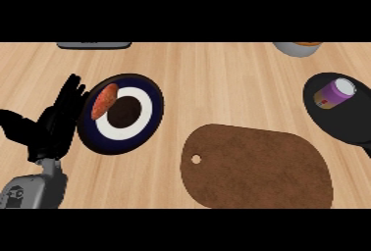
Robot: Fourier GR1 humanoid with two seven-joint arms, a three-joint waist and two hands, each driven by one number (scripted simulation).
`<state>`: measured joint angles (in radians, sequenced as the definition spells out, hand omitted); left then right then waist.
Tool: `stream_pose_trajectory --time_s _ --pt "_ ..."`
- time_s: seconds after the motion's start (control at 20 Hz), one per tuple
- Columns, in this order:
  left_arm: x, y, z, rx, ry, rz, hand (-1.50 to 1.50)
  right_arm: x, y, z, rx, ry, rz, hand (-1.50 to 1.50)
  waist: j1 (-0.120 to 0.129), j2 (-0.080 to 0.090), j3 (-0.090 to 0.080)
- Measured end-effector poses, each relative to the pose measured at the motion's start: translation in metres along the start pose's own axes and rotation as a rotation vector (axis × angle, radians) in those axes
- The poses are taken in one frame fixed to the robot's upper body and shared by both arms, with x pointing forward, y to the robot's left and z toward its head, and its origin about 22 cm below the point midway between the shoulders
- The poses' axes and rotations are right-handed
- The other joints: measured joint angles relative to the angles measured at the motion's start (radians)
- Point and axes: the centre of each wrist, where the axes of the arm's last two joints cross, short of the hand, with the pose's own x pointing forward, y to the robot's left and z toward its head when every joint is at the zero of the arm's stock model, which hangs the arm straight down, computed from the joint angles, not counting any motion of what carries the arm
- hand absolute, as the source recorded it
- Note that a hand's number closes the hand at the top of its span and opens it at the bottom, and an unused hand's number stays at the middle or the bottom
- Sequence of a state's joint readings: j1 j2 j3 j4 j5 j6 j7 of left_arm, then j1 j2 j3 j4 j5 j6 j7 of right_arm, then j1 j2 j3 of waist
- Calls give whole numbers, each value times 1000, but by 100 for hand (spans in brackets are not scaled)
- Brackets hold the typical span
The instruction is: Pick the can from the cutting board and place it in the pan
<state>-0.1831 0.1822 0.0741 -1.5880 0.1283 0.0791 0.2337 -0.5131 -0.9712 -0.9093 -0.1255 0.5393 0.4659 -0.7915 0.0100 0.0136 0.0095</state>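
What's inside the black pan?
A purple can with a silver top lies in the black pan, near its far side. Nothing else shows in it. The pan floor right under the can is covered, so that spot cannot be seen.

Only the left arm showed, at the view's lower left. Its forearm (pixel 33 192) was a grey, rounded casing with darker edging and a small dark marking on its upper face — too small to read. A slim grey wrist joined it to the left hand (pixel 51 128), matt black throughout — thumb and fingers alike.
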Motion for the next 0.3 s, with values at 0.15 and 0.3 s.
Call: stream_pose_trajectory --time_s 0.15,0.3 --pt "0 2 1 -3 4 0 0 -1 -8 8 -15 4 7 -150 2 0 1" --pt "-2 3 3 -4 6 1 0 -3 -13 15 -22 9 20 -150 5 -2 0"
